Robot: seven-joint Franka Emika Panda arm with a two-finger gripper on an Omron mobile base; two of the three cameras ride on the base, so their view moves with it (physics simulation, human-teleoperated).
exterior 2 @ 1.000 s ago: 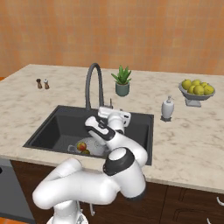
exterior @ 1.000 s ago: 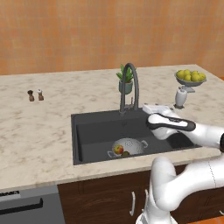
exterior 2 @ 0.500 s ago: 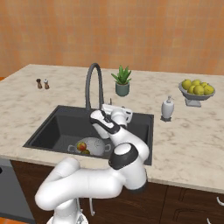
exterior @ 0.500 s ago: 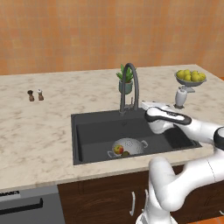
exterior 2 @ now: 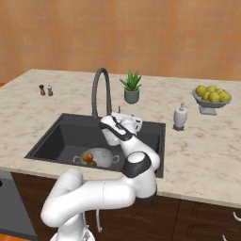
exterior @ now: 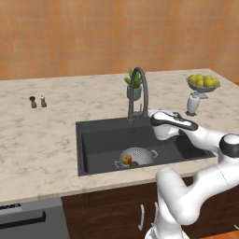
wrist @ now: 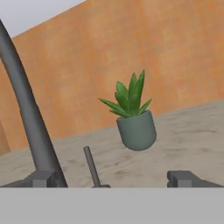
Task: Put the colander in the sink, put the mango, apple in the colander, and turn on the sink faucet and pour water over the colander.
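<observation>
gripper at the faucet base, fruit in the colander

landmark: the large rectangular dark grey-black sink set in the speckled beige stone counter.

- small round silvery-white perforated colander sits on the sink floor, toward its front edge.
- round yellow-green apple with red blush lies inside the colander; small dark olive-green mango lies touching it, also inside.
- tall dark grey gooseneck faucet rises from the sink's back rim; its thin side lever stands just beside the stem.
- white arm's two-finger gripper hovers over the sink's back edge, close to the faucet base. jaws stand wide apart, nothing between them; the lever shows in the gap between the dark fingertips.
- behind the sink: green spiky plant in a grey-green pot.
</observation>
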